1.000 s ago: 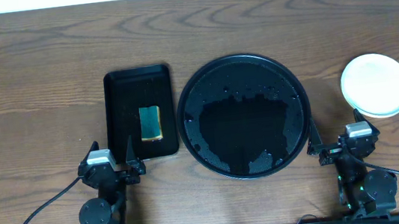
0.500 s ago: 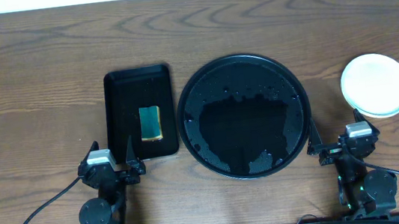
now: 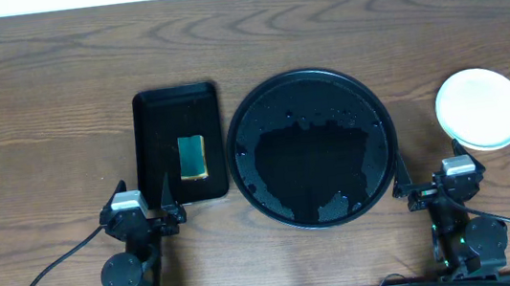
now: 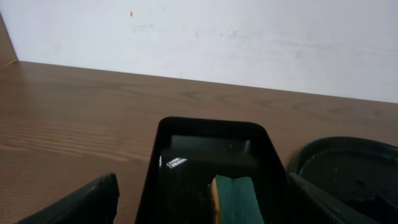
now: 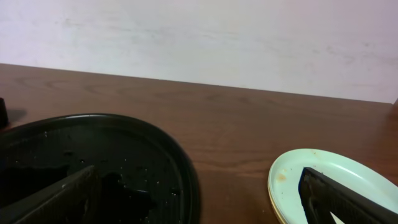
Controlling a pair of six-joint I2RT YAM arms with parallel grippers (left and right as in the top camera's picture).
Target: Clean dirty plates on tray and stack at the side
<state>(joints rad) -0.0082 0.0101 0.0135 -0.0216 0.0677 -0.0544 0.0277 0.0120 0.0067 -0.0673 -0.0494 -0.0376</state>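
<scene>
The large round black tray [image 3: 260, 104] sits mid-table, wet and with no plates on it; its rim also shows in the right wrist view [image 5: 174, 155]. The plates [image 3: 480, 108] lie stacked on the bare wood at the right, a mint-blue one on top with a small brown smear, a yellow edge beneath [image 5: 323, 180]. My left gripper [image 3: 143, 218] is open and empty near the table's front edge, just short of the rectangular tray. My right gripper [image 3: 438, 185] is open and empty at the front, between the round tray and the stack.
A rectangular black tray [image 3: 150, 112] left of the round tray holds a green-yellow sponge [image 3: 193, 156], also in the left wrist view [image 4: 239, 199]. A white wall runs behind the table's far edge. Bare wood lies at far left and back.
</scene>
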